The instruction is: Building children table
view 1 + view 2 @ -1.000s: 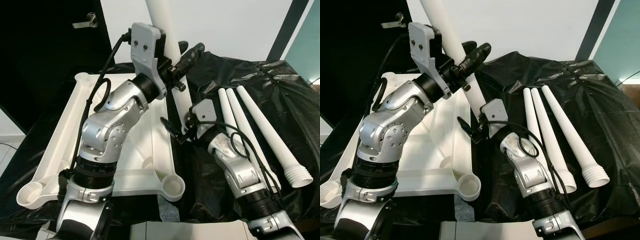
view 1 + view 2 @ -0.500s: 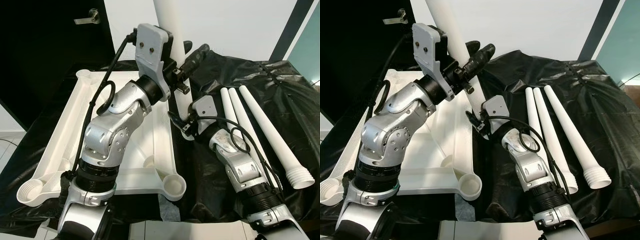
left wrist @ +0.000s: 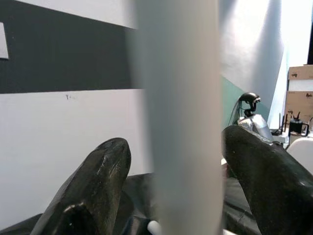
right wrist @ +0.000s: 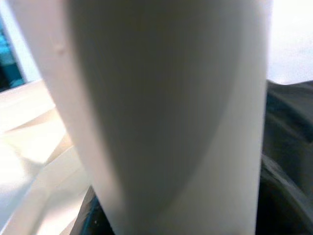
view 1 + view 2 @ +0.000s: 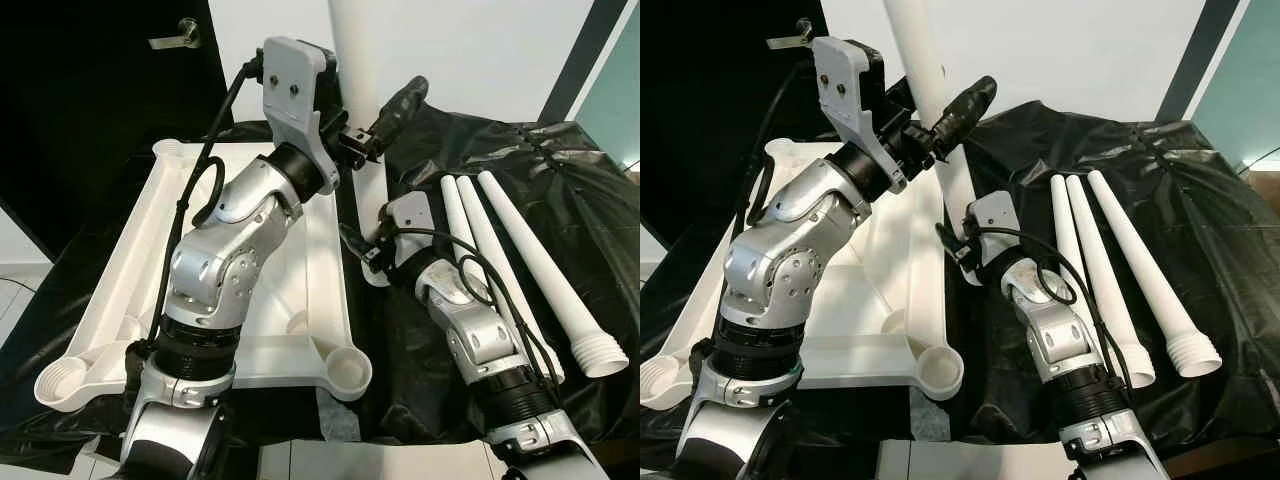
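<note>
Both arms are built of rounded silver-grey cast segments joined by black ribbed collars. The left arm (image 5: 225, 265) shows a ring of small dark screws on its elbow housing. A pale grey wrist plate (image 5: 290, 85) with two screws tops it. Black cables loop beside each forearm, including the right arm (image 5: 480, 335). The fingers (image 3: 95, 181) are matt black, rounded, slightly scuffed.

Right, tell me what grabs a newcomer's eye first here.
A white leg stands nearly upright mid-scene, with the left gripper around it high up and the right gripper at its lower end. Left of it lies the upturned white tabletop; three spare legs lie on black sheeting to the right.
</note>
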`<state>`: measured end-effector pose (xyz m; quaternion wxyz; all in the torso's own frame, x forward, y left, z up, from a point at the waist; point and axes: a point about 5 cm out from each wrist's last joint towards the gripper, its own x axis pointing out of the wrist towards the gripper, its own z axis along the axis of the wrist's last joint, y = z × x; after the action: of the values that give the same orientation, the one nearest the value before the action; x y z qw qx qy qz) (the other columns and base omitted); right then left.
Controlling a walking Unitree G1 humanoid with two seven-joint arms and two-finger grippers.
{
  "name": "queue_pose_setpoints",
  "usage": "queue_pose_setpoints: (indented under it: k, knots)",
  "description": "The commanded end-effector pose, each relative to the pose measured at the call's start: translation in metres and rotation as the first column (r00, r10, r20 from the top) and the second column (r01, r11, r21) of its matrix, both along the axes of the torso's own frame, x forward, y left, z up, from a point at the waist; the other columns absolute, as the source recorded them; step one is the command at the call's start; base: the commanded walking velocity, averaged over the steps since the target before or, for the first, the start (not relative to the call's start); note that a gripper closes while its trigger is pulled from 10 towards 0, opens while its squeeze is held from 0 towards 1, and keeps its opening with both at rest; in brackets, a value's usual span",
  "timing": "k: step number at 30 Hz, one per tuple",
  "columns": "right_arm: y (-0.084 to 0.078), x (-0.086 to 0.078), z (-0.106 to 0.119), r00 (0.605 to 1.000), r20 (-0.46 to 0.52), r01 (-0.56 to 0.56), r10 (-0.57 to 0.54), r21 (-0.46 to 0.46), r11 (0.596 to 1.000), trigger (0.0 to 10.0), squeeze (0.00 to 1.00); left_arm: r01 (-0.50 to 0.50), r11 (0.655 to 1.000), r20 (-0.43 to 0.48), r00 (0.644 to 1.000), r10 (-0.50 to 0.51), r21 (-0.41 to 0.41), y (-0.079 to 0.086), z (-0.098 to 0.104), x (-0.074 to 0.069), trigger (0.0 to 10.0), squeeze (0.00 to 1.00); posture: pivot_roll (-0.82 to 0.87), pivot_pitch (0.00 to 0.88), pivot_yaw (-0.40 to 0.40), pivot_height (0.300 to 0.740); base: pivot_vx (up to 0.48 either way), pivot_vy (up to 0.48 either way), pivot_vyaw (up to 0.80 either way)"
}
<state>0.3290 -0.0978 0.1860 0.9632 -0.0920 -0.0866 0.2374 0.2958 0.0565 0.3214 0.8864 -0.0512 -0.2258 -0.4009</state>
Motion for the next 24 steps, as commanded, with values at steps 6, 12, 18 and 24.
queue_pose_setpoints:
  k: [6, 12, 18, 24]
  knots:
    - [-0.018, 0.009, 0.004, 0.994, -0.054, 0.106, -0.100, 0.125, 0.987, 10.0, 0.00, -0.091, 0.995, 0.024, 0.996, 0.090, 0.047, 0.028, -0.016, 0.006, 10.0, 0.00, 0.04, 0.000, -0.020, 0.740, 0.000, 0.000, 0.00]
    - [-0.027, 0.009, 0.008, 0.989, -0.042, 0.145, -0.140, 0.155, 0.977, 10.0, 0.00, -0.113, 0.987, -0.009, 0.993, 0.115, 0.118, 0.042, -0.038, 0.003, 10.0, 0.00, 0.03, 0.000, -0.012, 0.740, 0.000, 0.000, 0.00]
    - [-0.031, 0.007, 0.009, 0.987, -0.038, 0.162, -0.158, 0.167, 0.973, 10.0, 0.00, -0.101, 0.975, -0.020, 0.994, 0.107, 0.200, 0.045, -0.060, -0.004, 10.0, 0.00, 0.04, 0.000, -0.010, 0.740, 0.000, 0.000, 0.00]
    - [-0.051, -0.005, 0.008, 0.971, -0.015, 0.238, -0.240, 0.188, 0.953, 10.0, 0.00, -0.005, 0.937, -0.045, 0.999, 0.022, 0.349, 0.052, -0.106, -0.030, 10.0, 0.00, 0.03, 0.000, -0.001, 0.740, 0.000, 0.000, 0.00]
